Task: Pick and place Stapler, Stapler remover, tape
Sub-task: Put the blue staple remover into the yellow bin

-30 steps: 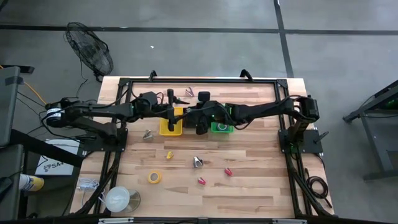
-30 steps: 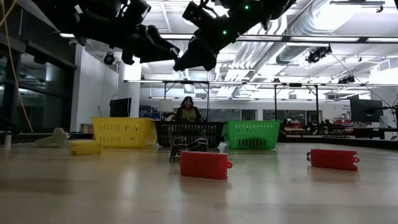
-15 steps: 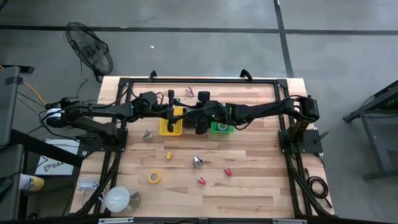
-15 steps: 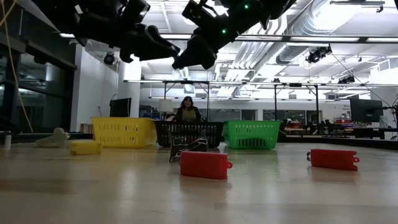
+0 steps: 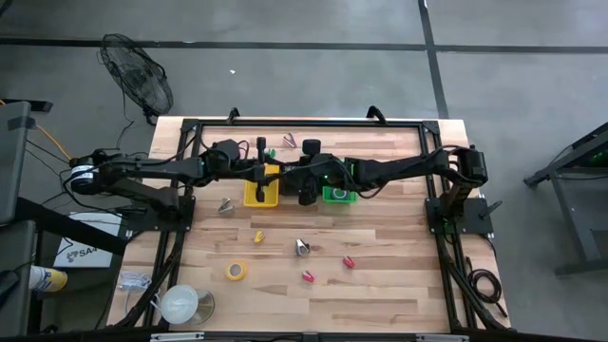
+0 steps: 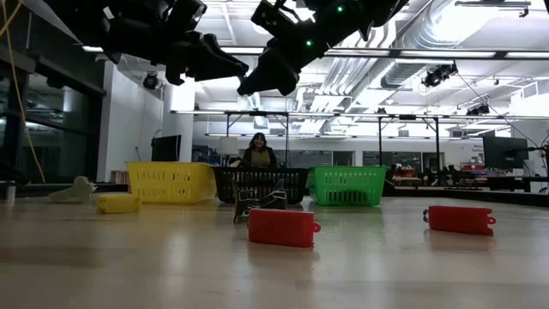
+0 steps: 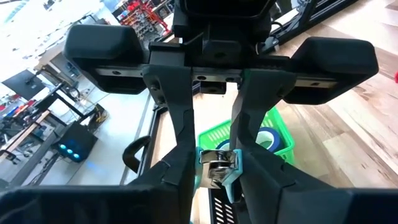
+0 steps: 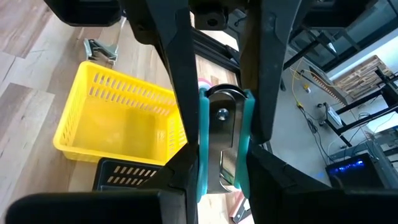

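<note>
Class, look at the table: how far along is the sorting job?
Done: a blue tape lies in the green basket. In hand: the left gripper and right gripper both clamp a silver remover in mid-air. Left: yellow tape, red staplers, a yellow stapler and a second remover lie on the table.

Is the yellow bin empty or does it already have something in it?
Empty, as far as visible: the right wrist view looks into the yellow bin and shows only bare mesh floor; its near corner is hidden by the right gripper.
</note>
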`<state>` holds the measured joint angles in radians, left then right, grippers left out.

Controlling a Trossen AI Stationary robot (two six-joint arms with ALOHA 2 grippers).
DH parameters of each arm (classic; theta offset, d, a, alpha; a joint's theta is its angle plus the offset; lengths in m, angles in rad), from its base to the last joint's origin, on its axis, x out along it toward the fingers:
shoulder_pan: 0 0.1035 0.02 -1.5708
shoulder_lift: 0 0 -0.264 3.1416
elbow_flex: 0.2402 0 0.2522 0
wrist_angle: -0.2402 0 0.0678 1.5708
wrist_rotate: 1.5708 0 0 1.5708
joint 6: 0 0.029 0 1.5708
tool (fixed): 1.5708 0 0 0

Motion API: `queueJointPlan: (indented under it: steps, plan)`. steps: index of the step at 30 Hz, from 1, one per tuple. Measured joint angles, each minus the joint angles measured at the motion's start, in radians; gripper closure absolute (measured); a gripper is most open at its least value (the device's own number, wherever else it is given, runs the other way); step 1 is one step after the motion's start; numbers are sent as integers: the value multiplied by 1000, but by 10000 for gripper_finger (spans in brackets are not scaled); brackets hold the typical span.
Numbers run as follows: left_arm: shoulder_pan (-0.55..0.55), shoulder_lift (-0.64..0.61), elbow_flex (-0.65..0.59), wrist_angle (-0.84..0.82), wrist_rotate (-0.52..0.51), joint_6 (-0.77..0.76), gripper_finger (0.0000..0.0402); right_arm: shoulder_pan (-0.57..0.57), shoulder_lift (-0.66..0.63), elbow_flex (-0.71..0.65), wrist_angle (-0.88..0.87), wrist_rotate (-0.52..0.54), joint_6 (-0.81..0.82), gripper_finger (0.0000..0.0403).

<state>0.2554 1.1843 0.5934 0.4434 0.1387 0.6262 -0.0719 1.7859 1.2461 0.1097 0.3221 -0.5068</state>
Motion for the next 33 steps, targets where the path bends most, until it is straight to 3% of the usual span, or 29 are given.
queueJointPlan:
  steps: [6, 14, 26, 33]
  plan:
    - [0, 0, 0, -3, 0, 1, 314, 0, 0, 0, 0, 0, -2, 315]
    - [0, 0, 0, -3, 0, 0, 283, 1, 0, 0, 7, 0, -11, 315]
    - [0, 0, 0, 8, 2, 4, 277, 1, 0, 0, 27, -23, -11, 315]
    - [0, -1, 0, 3, 16, 22, 312, 7, -1, 1, 29, -35, -10, 315]
